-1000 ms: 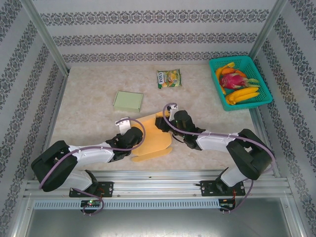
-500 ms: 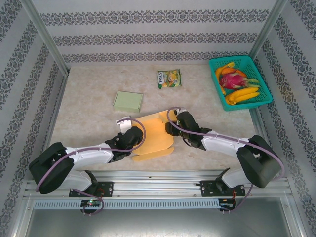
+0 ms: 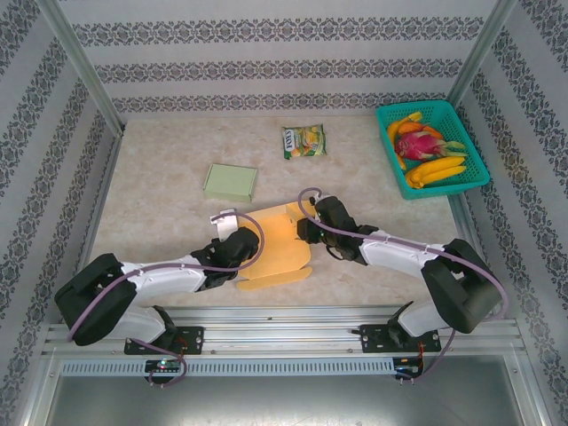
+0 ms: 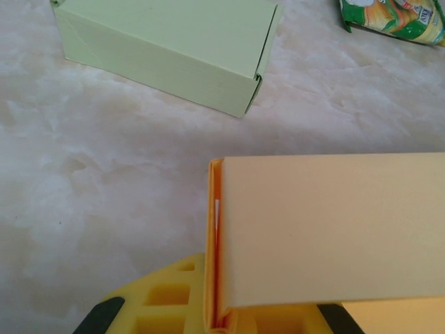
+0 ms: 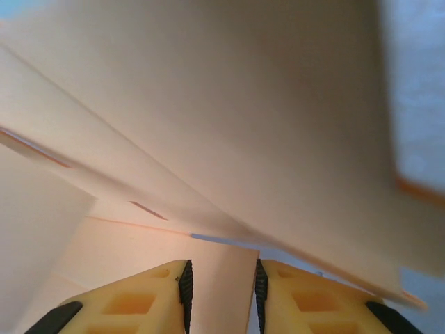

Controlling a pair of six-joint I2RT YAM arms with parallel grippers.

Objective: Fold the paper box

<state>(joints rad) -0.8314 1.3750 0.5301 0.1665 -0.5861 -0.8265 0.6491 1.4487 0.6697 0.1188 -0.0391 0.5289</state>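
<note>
The orange paper box (image 3: pixel 282 247) lies half folded in the middle of the table between my two arms. My left gripper (image 3: pixel 243 246) is shut on its doubled-over left wall; in the left wrist view the folded edge (image 4: pixel 217 243) runs down into the pinched yellow fingers (image 4: pixel 167 306), and a pale panel of the box (image 4: pixel 327 223) covers the right side. My right gripper (image 3: pixel 305 232) is at the box's right end, its jaws apart. In the right wrist view a flat flap (image 5: pixel 222 278) lies across the gap between the black pads (image 5: pixel 185 292), under a big slanting panel (image 5: pixel 208 104).
A folded light-green box (image 3: pixel 231 181) (image 4: pixel 167 49) sits behind and left of the orange one. A snack packet (image 3: pixel 304 141) (image 4: pixel 396 17) lies further back. The teal basket (image 3: pixel 413 106) of fruit stands at the back right. Patterned walls close in the table.
My right gripper drew back to the right, widened, then narrowed again at the box's right end. The orange box's panels shifted slightly. The left gripper kept its hold.
</note>
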